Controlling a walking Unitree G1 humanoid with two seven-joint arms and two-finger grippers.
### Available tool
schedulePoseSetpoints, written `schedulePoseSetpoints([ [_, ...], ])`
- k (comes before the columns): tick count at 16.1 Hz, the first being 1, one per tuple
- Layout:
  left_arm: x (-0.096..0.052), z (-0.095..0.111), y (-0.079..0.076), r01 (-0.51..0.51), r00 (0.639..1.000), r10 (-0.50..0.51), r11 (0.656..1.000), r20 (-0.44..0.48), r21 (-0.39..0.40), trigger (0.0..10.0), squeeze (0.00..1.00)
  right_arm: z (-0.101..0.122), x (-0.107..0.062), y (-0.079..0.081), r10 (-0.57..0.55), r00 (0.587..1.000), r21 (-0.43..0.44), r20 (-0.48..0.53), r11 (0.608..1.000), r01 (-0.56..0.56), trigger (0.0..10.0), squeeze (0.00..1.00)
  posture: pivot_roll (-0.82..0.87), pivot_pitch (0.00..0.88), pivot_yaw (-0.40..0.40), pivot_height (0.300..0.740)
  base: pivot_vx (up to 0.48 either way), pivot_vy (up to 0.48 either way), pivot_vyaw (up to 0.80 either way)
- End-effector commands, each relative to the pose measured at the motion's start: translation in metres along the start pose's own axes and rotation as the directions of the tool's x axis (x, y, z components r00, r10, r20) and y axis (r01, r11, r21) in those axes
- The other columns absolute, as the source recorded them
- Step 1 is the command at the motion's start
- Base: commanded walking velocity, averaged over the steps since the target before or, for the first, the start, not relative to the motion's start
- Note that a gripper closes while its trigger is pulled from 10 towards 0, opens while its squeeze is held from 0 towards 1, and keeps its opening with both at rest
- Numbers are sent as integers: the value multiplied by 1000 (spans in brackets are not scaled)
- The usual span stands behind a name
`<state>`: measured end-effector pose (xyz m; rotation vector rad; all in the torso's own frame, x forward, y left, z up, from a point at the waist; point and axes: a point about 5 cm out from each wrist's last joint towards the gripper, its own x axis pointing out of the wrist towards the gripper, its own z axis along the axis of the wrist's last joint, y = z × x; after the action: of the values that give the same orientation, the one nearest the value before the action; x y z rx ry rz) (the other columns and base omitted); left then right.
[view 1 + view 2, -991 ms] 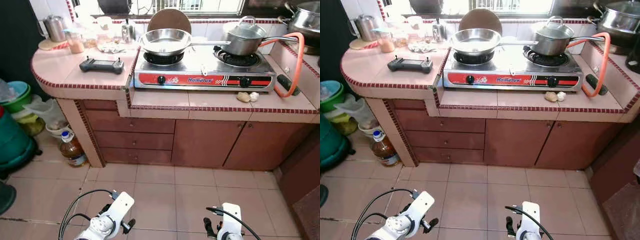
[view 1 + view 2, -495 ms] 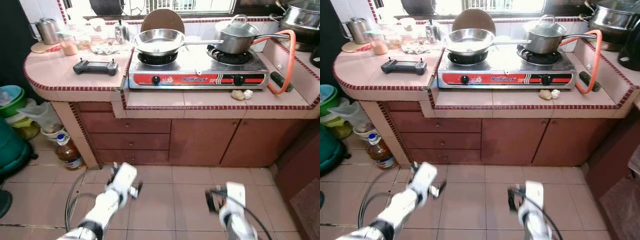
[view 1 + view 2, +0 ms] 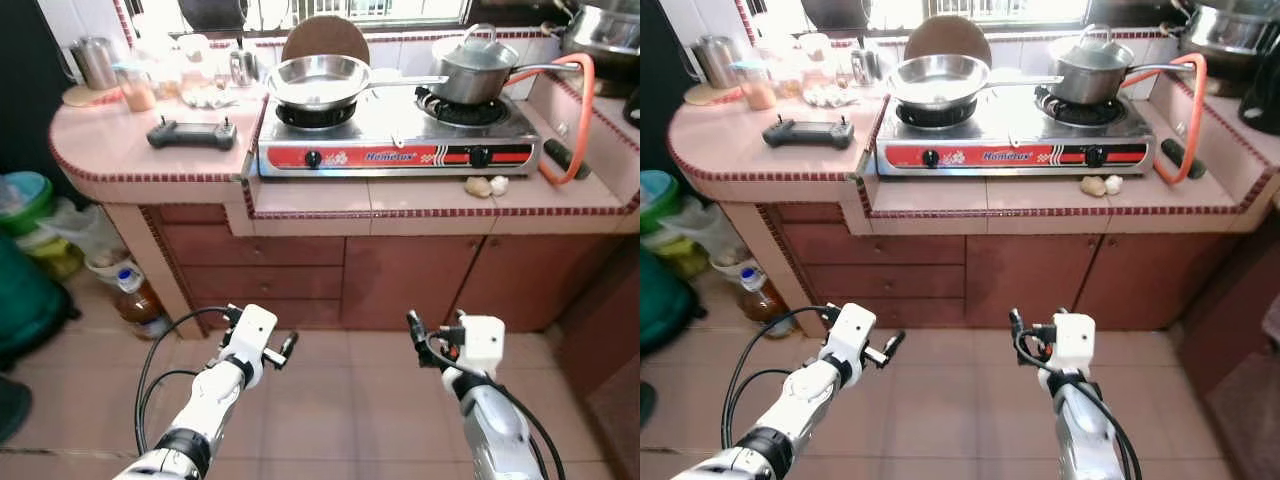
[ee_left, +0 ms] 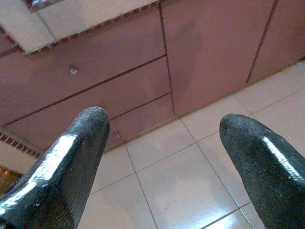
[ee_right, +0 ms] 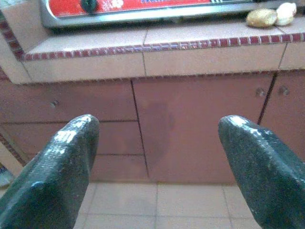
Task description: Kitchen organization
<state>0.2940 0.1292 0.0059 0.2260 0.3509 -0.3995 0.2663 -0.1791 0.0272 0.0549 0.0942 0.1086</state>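
Robot stands facing the tiled table (image 3: pixel 330 196), both arms raised in front of the lower cabinet doors (image 3: pixel 410 275), neither reaching anything yet.

Left tool (image 4: pixel 162 157): fingers spread wide, released, nothing between them; it looks down at the floor tiles (image 4: pixel 181 181) and the drawer fronts (image 4: pixel 95 90). Right tool (image 5: pixel 157 157): likewise spread and empty, aimed at the cabinet fronts, with the red stove panel (image 5: pixel 143 7) and two small pale lumps (image 5: pixel 269 15) on the table edge above it.

Things to organise all sit on the table, well apart from both tools: steel frying pan (image 3: pixel 318 80) on the left burner of the stove (image 3: pixel 400 140), lidded saucepan (image 3: pixel 470 75) on the right burner, black handheld controller (image 3: pixel 190 134) on the rounded left end, jars and a kettle (image 3: pixel 95 60) at the back left corner. An orange gas hose (image 3: pixel 580 110) loops at the right of the stove.

Judgement: the step in hand is the approach; no item is selected yet. To do it well:
- Close the gap to the table before extending; the arms look short of the table top from here.
- Lift the tools above the table lip first, then go forward, so the fingers do not strike the tile edging.
- Keep clear of the stove knobs and the gas hose.
- Pan handle points right, toward the saucepan; lifting either one risks knocking the other.
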Motion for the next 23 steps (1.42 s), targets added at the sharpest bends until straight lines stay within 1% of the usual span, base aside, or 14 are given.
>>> schedulePoseSetpoints([
  [1, -2, 1, 4, 3, 1000, -2, 999, 23, -33, 10000, 0, 3, -7, 4, 22, 1000, -1, 15, 1000, -22, 10000, 0, 37, 0, 114, 740, 0, 0, 0],
  [3, -9, 7, 11, 0, 992, 4, 999, 125, -35, 10000, 0, 10, -21, 1, -5, 999, 9, 43, 1000, 4, 10000, 0, 52, 0, 96, 740, 0, 0, 0],
  [4, -17, 6, 13, 25, 985, -29, 999, 171, 26, 10000, 0, 9, -30, -5, -32, 999, 12, 37, 999, 31, 10000, 0, 68, 0, 77, 740, 0, 0, 0],
  [5, -25, 4, 14, 60, 977, -68, 997, 201, 46, 10000, 0, 7, -38, -9, -54, 998, 13, 24, 998, 54, 10000, 0, 89, 0, 57, 740, 0, 0, 0],
  [7, -29, -3, 19, -13, 981, 11, 1000, 192, 10, 10000, 0, 8, -43, -8, -67, 998, 36, 12, 997, 66, 10000, 0, 109, 0, 30, 740, 0, 0, 0],
  [9, -36, 0, 17, -37, 969, 23, 998, 246, 53, 10000, 0, 13, -45, -8, -75, 997, 50, 5, 996, 74, 10000, 0, 139, 0, -10, 740, 0, 0, 0],
  [10, -42, 3, 18, -67, 955, 65, 998, 290, -2, 10000, 0, 19, -46, -8, -71, 997, 58, 6, 996, 70, 10000, 0, 162, 0, -33, 740, 0, 0, 0],
  [11, -44, 4, 18, -71, 951, 74, 997, 299, -22, 10000, 0, 20, -46, -8, -69, 998, 59, 6, 996, 68, 10000, 0, 162, 0, -33, 740, 0, 0, 0],
  [12, -59, 10, 18, -106, 931, 105, 994, 350, -15, 10000, 0, 26, -46, -9, -38, 999, 53, 6, 998, 38, 10000, 0, 207, 0, -70, 740, 0, 0, 0],
  [13, -70, 15, 19, -155, 912, 138, 988, 387, 12, 10000, 0, 30, -47, -8, -12, 1000, 44, 8, 999, 11, 10000, 0, 215, 0, -75, 740, 0, 0, 0],
  [14, -76, 15, 22, -197, 904, 174, 980, 390, 20, 10000, 0, 33, -48, -6, 2, 1000, 45, 9, 999, -2, 10000, 0, 235, 0, -85, 740, 0, 0, 0],
  [16, -85, 11, 29, -222, 906, 192, 974, 377, 36, 10000, 0, 36, -49, -3, 14, 1000, 50, 5, 999, -15, 10000, 0, 245, 0, -81, 740, 0, 0, 0],
  [20, -94, 5, 32, -251, 909, 223, 967, 353, 35, 10000, 0, 36, -53, -1, 13, 1000, 60, -5, 998, -12, 10000, 0, 250, 0, -80, 740, 0, 0, 0],
  [23, -100, 10, 33, -292, 900, 259, 956, 350, 43, 10000, 0, 40, -60, 3, 6, 1000, 83, -17, 996, -4, 10000, 0, 253, 0, -82, 740, 0, 0, 0],
])
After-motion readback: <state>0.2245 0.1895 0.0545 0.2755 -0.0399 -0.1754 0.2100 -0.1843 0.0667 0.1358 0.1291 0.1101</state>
